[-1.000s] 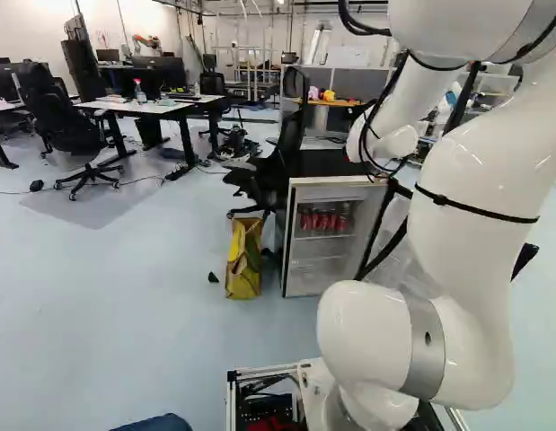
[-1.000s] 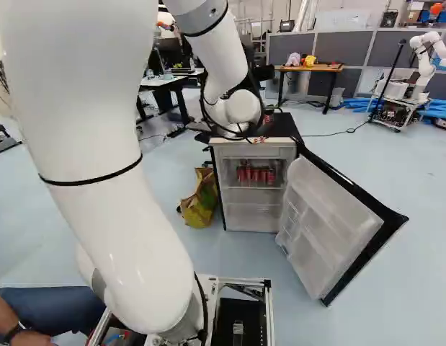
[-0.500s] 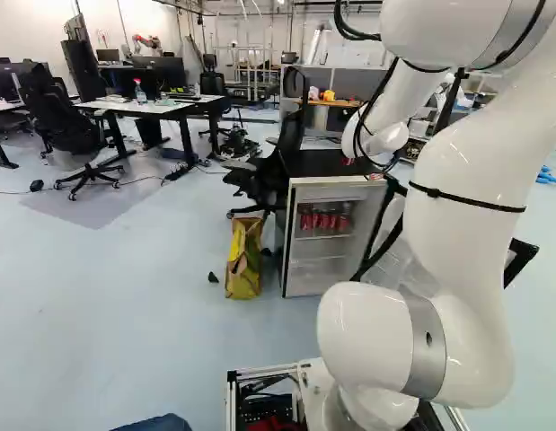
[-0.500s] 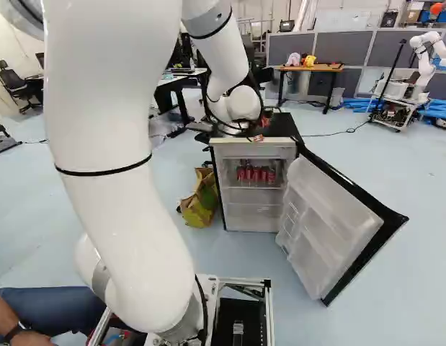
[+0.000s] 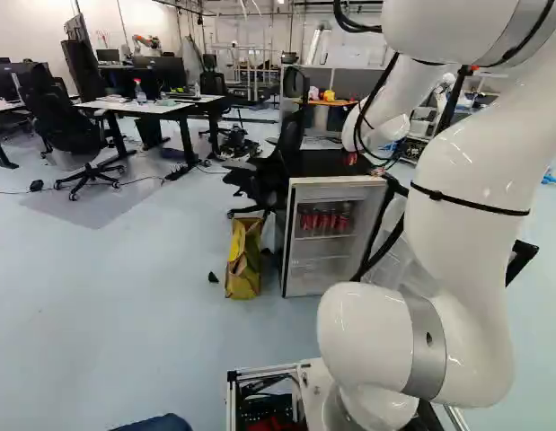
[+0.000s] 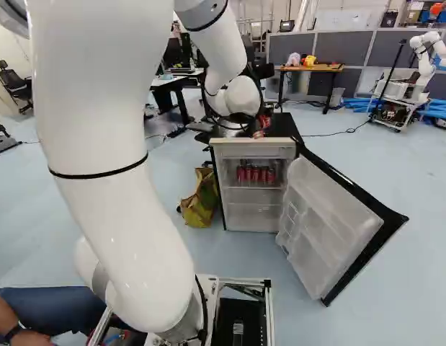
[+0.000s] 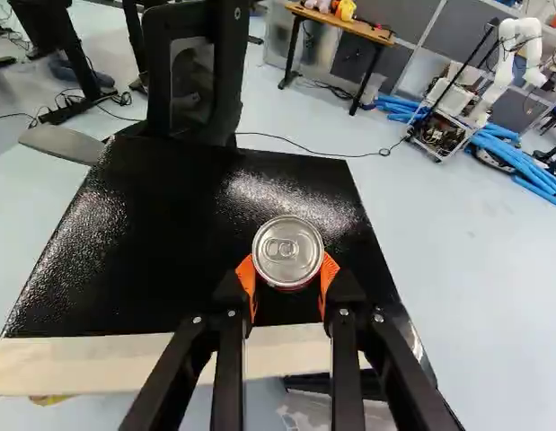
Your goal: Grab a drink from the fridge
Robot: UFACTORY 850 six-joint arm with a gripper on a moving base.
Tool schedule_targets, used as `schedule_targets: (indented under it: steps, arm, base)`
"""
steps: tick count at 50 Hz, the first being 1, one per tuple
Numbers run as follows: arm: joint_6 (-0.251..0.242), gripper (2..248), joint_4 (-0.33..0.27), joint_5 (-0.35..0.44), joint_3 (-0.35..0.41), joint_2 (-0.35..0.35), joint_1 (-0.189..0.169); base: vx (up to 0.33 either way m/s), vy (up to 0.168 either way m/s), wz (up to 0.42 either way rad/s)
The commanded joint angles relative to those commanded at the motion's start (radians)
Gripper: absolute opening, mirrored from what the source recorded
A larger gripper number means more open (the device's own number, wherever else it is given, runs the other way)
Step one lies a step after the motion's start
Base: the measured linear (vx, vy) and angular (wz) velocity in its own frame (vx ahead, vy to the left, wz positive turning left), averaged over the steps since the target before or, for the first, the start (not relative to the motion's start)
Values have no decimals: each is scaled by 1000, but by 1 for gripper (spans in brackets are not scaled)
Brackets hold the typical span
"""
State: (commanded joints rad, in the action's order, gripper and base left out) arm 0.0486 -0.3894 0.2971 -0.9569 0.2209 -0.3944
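In the right base view my gripper (image 6: 256, 125) is partly hidden behind the wrist, over the fridge's black top. In the wrist view the gripper (image 7: 287, 280) has both orange pads pressed on opposite sides of an upright can (image 7: 287, 252), its silver lid showing. Whether the can touches the black top (image 7: 161, 206) I cannot tell. The fridge (image 6: 253, 151) stands open below, with several red cans (image 6: 256, 174) on its upper shelf. Its door (image 6: 331, 220) is swung out to the right in the right base view.
A yellow bag (image 5: 243, 260) stands beside the fridge, with a black office chair (image 5: 276, 175) behind it. Farther back are a wooden-topped table (image 6: 310, 68) and another robot (image 6: 417, 72) on a cart. A person's arm (image 6: 14, 324) shows close to the base.
The arm has shifted a little and its wrist sits at about the same height over the fridge. More of the red by the gripper shows in the right base view. The base and fridge stay put.
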Motion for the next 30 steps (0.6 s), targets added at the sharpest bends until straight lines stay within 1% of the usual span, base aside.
schedule_targets:
  steps: [11, 30]
  arm:
    - [0, 91, 0, -58, -4, -19, 1]
    - [0, 91, 0, -159, -33, -34, 8]
  base:
    - [0, 0, 0]
    - [0, 0, 0]
